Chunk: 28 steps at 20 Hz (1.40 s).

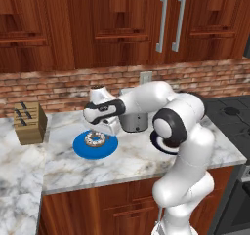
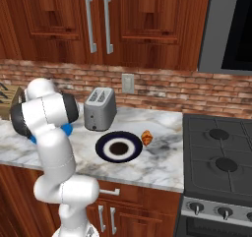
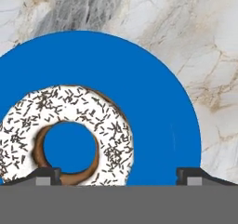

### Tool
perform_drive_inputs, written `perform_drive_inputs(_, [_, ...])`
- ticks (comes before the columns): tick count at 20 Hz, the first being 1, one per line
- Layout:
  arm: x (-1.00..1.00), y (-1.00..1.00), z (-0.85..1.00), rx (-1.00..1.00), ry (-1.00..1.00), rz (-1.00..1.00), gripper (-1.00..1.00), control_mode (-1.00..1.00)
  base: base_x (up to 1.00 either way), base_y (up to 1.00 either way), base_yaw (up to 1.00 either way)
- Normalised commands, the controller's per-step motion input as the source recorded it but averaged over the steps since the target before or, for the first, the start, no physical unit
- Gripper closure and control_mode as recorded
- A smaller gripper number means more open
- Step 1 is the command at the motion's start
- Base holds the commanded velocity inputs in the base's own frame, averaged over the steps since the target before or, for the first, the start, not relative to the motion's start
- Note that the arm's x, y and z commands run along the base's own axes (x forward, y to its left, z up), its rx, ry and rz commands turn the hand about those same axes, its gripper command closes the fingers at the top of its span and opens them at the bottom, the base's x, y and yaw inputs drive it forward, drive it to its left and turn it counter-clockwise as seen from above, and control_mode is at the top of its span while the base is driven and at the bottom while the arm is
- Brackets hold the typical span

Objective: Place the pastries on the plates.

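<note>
A ring donut (image 1: 95,140) with white icing and dark sprinkles lies flat on the bright blue plate (image 1: 110,148), left of its centre in the hand view. My gripper (image 1: 99,130) hangs just above it, open, with nothing held between the fingers. In the hand view the donut (image 3: 65,135) sits by the left fingertip (image 3: 46,175), and its right side and bare blue plate (image 3: 153,102) show in the gap. The navy plate (image 2: 119,146) with white ring and brown centre stands empty to the right. A small orange-brown pastry (image 2: 146,137) lies on the counter beside its right rim.
A silver toaster (image 2: 100,109) stands behind the plates near the brick wall. A wooden knife block (image 1: 29,123) sits at the counter's left. The stove (image 2: 219,157) adjoins the counter on the right. My arm's elbow hides part of the navy plate (image 1: 157,145) in the left base view.
</note>
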Motion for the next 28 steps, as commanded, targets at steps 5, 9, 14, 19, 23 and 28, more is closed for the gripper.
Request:
perform_drive_inputs(5, [-0.24, -0.17, 0.34, 0.0, -0.01, 0.0, -1.0, -1.0, 0.0, 0.0, 0.0])
perform_drive_inputs(9, [-0.48, -0.29, 0.41, 0.04, -0.06, 0.0, -1.0, -1.0, 0.0, 0.0, 0.0])
perform_drive_inputs(14, [-0.61, -0.46, 0.17, 0.0, -0.05, 0.0, -1.0, -1.0, 0.0, 0.0, 0.0])
perform_drive_inputs(19, [-0.51, -0.77, 0.09, 0.0, 0.0, 0.02, -1.0, -1.0, 0.0, 0.0, 0.0])
perform_drive_inputs(23, [-0.31, -0.91, 0.24, 0.0, 0.0, 0.1, -1.0, -1.0, 0.0, 0.0, 0.0])
perform_drive_inputs(28, [-0.04, -0.89, 0.25, 0.0, 0.0, 0.17, -1.0, -1.0, 0.0, 0.0, 0.0])
